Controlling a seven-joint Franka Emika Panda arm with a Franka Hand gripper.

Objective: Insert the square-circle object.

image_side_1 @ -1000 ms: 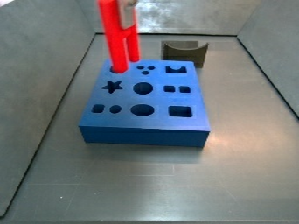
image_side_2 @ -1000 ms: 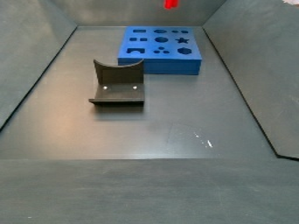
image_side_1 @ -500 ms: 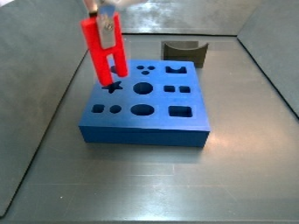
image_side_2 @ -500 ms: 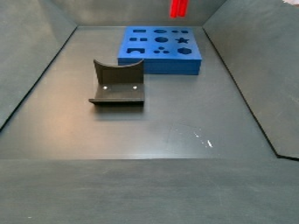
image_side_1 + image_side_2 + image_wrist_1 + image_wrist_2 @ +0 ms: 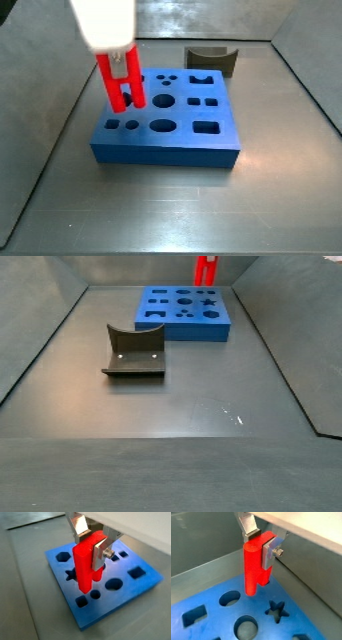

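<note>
Lowering gripper (image 5: 93, 543), square-circle object (image 5: 119, 78) nearer block (image 5: 167, 125)

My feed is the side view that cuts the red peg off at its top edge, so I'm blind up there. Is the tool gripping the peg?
Observer: Yes. In both wrist views the tool is above the block, shut on the upper part of the peg.
Operator: Is the tip in a hole?
Observer: No. In a wrist view it hangs above the block, near the star hole.
Operator: Tilted?
Observer: In a side view the peg looks upright.
</note>
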